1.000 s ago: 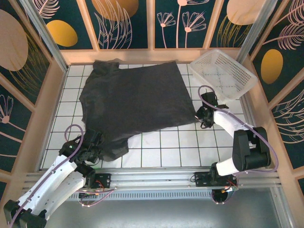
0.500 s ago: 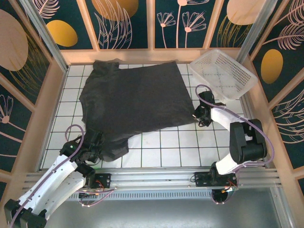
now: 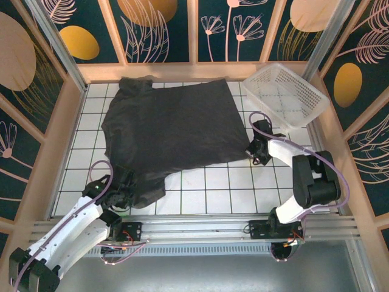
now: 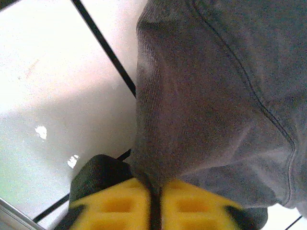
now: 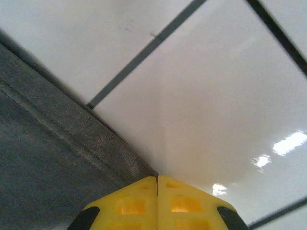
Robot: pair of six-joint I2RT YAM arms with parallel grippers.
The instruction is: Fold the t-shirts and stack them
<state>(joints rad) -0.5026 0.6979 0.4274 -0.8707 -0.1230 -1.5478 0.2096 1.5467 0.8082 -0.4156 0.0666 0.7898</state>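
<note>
Bare tiles [image 3: 213,182] lie open beside t-shirt [image 3: 170,128]; basket [image 3: 285,91] crowds far-right corner.

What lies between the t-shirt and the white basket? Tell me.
The overhead view shows a narrow strip of bare white tiles between the t-shirt and the basket. The two do not touch.

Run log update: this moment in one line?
t-shirt spread flat | left gripper shut on near edge | right gripper shut on right corner | basket far right
</note>
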